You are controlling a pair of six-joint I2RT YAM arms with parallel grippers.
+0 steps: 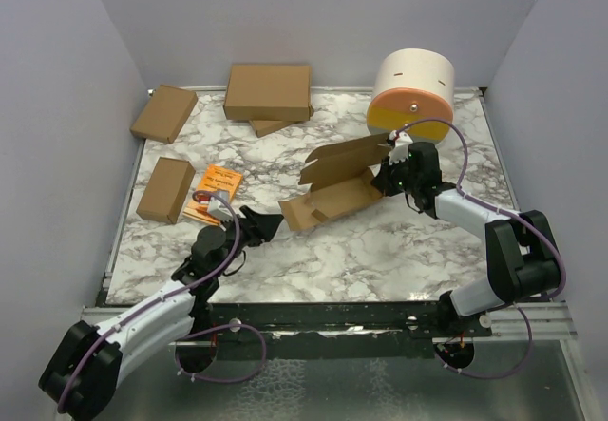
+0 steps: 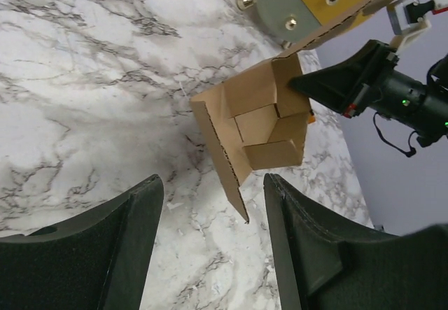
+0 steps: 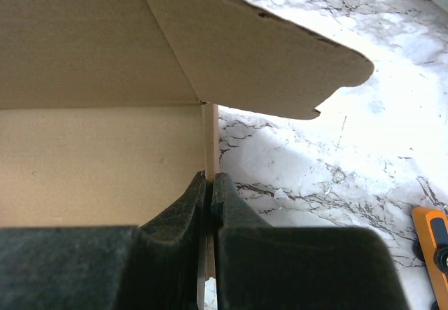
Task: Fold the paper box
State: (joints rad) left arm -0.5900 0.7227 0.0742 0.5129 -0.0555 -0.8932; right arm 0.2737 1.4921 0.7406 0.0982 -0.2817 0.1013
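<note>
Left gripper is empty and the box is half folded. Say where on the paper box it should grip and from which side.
Probably the end flap of the paper box, which stands on edge pointing at the open left gripper. Come straight in from that end, one finger on each face. The right gripper is shut on the opposite wall, which should steady it.

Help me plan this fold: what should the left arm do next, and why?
Probably ease the left gripper forward onto the paper box's near flap: its jaws stand open short of it, while the right gripper pinches the far wall.
</note>
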